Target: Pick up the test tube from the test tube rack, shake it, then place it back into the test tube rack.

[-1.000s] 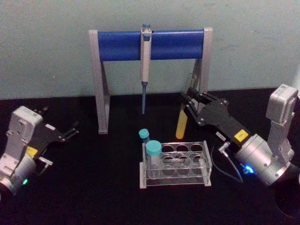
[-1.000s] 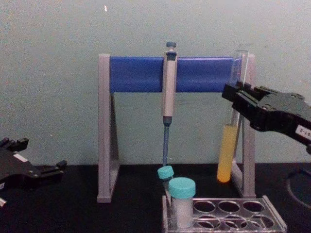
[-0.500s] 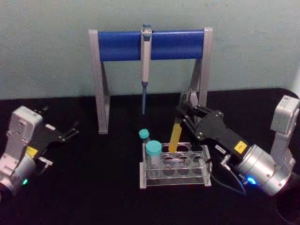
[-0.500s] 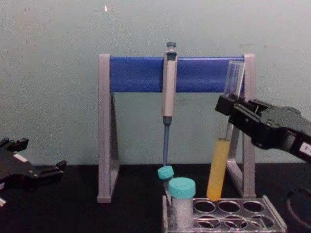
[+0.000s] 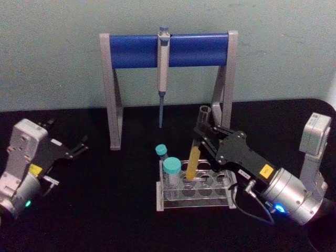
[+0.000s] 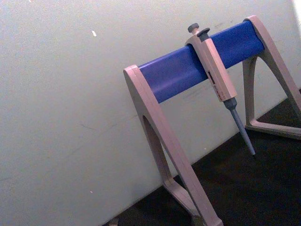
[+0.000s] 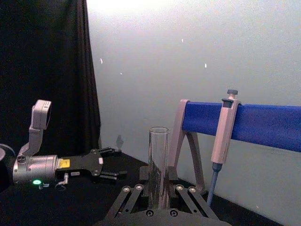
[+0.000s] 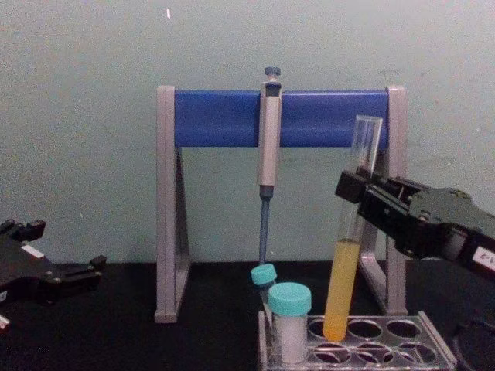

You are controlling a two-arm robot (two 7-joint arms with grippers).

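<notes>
test tube (image 8: 343, 270): a slim, open-topped clear tube with yellow-orange liquid in its lower part. It is tilted, with the mouth leaning toward 1 o'clock.
where it is: the rounded bottom sits at a front-row hole of the test tube rack (image 5: 199, 199), the second hole from the 9 o'clock end. How far in it sits cannot be told.
handling: it is judged light, rigid and brittle, and the smooth wall would slip under a loose grip. With no cap, tipping it could spill the liquid. A tilted tube could bind on the hole's rim, so it probably needs straightening.
where to hold: the dry glass above the liquid line and below the lip.
right gripper (image 8: 354, 188): it reaches in from 4 o'clock, its fingers closed narrowly around the tube's upper half, above the liquid.
rack: low clear plastic at the middle of the black table (image 5: 105, 220), with most holes vacant.
vials (image 5: 171, 173): two with teal caps stand at the rack's 9 o'clock end, close to the tube's foot.
pipette stand (image 5: 136, 50): it stands at 12 o'clock behind the rack, with a grey pipette (image 5: 163, 58) hanging from the blue bar.
left gripper (image 5: 81, 146): parked at 9 o'clock, well away from the rack, its fingers apart and holding nothing.
writing: a yellow sticker (image 5: 266, 169) on the right gripper and another (image 5: 34, 169) on the left carry marks too small to read. A white label (image 8: 483, 255) is cut off and unreadable. No brand can be made out.
</notes>
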